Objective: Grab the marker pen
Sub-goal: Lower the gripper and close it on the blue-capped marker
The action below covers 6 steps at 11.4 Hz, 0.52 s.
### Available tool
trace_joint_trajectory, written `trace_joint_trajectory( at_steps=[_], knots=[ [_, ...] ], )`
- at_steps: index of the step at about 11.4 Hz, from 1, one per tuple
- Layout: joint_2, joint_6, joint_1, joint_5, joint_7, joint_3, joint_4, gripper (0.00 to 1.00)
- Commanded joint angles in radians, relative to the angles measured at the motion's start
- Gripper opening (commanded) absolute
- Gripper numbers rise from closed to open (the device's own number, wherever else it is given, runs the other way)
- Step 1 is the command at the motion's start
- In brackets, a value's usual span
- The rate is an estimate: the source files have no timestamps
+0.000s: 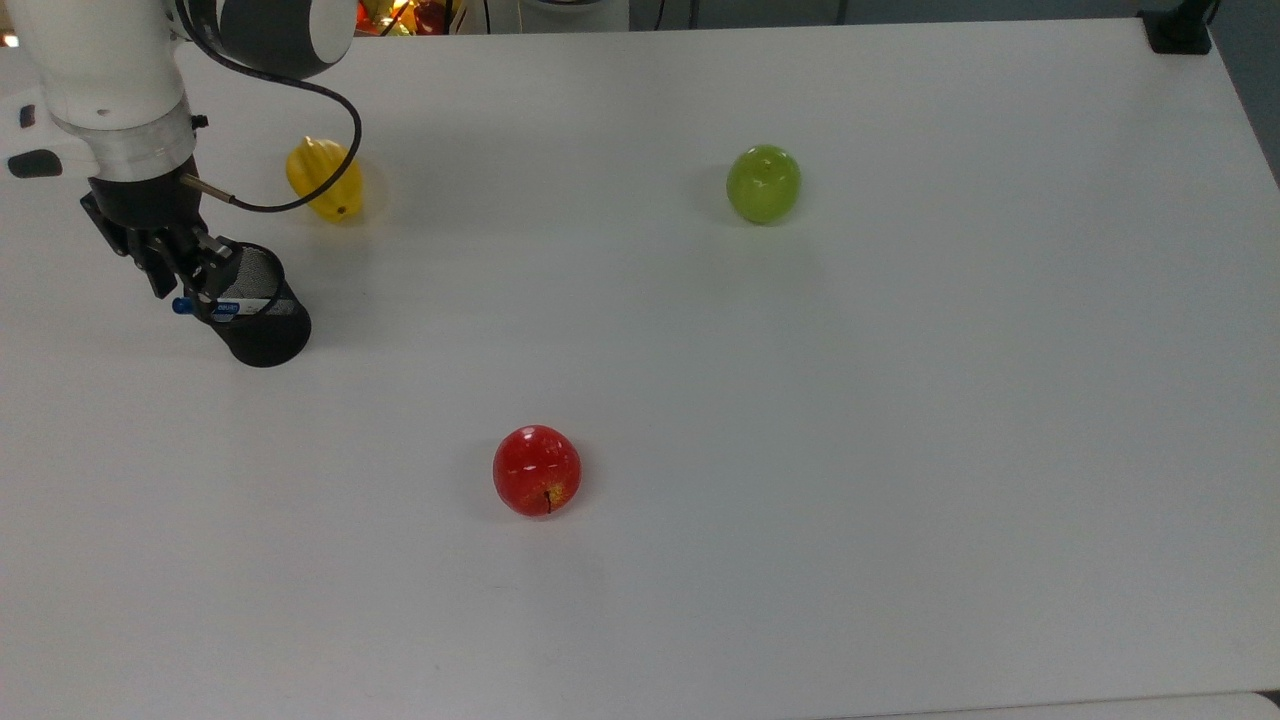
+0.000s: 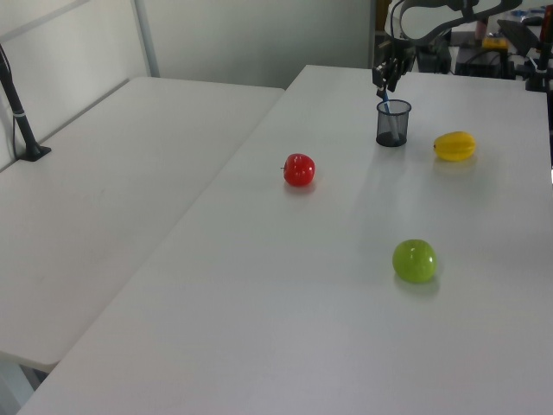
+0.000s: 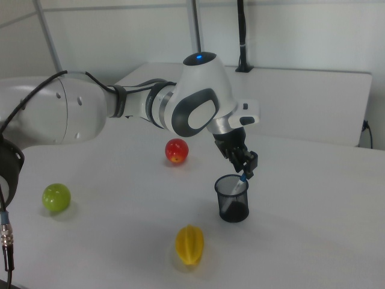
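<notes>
The marker (image 1: 215,307) stands leaning in the black mesh cup (image 1: 262,325), near the top view's left edge of the white bench (image 1: 700,400). Its blue cap sticks out past the rim toward the top view's left. In the right view the cap end (image 3: 242,179) rises just above the cup (image 3: 233,199) and meets the tool's tips.

The tool (image 1: 190,285) hangs right over the cap end, its dark fingers on either side of the marker's top. In the right view the tool (image 3: 246,170) sits directly above the cap, touching or all but touching it. In the left view the tool (image 2: 383,79) is just above the cup (image 2: 393,123). The fingers look drawn in around the cap, but whether they are pinching it or only bracketing it cannot be told from these views.

As a judgement, the reach is done and the task is at the grasp itself. The marker's lower end is still down in the cup, so the take is not finished. What is left is a sure grip, if not already made, and then a lift along the marker's lean until it clears the rim without tipping the light cup.

The yellow fruit (image 1: 325,180), green apple (image 1: 764,183) and red apple (image 1: 537,470) lie well apart from the cup and play no part.
</notes>
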State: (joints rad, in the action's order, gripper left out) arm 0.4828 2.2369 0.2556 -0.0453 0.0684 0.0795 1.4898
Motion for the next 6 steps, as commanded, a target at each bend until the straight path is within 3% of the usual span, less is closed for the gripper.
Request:
trace_joint_trajectory(
  at_steps=[1, 4, 6],
  knots=[
    [0.01, 0.024, -0.012, -0.019, 0.022, 0.006, -0.011, 0.39],
    [0.01, 0.024, -0.012, -0.019, 0.022, 0.006, -0.011, 0.33],
    [0.01, 0.024, -0.012, -0.019, 0.021, 0.006, -0.011, 0.19]
  ],
)
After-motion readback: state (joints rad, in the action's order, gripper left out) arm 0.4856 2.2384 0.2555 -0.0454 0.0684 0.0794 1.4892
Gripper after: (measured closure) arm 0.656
